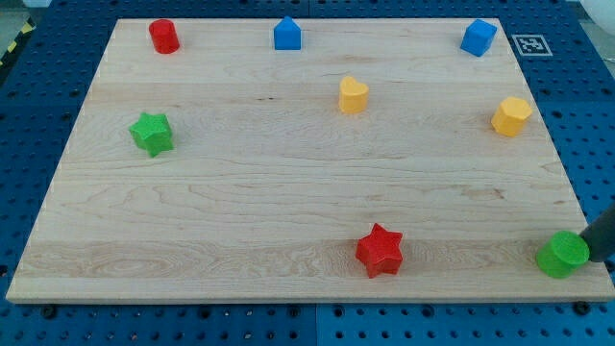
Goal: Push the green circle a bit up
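Dark rod entering from the view's right edge, low down, with my tip (592, 258) right against the right side of the green circle (563, 255), touching or very nearly so; exact contact hard to tell. No jaws on this rig, only the plain rod end, so nothing clamped, just pressed beside the block. Green circle sitting at the bottom right corner of the wooden board (288, 192), close to both the right edge and the bottom edge. Well to its left along the bottom, a red star (379, 250). Up the right side, well apart from the tip, a yellow block (511, 115), shape roughly hexagonal, and above that, at the top right corner, a blue block (479, 37) looking like a cube turned at an angle. Near the board's middle top, a yellow heart (353, 94). At the top centre, a blue block (287, 34) with a pointed, house-like top. At the top left, a red cylinder (164, 36). On the left side, midway down, a green star (152, 133). All blocks well apart from one another. Beyond the board's top right corner, a black-and-white marker tag (531, 43) on the blue perforated base (38, 86).
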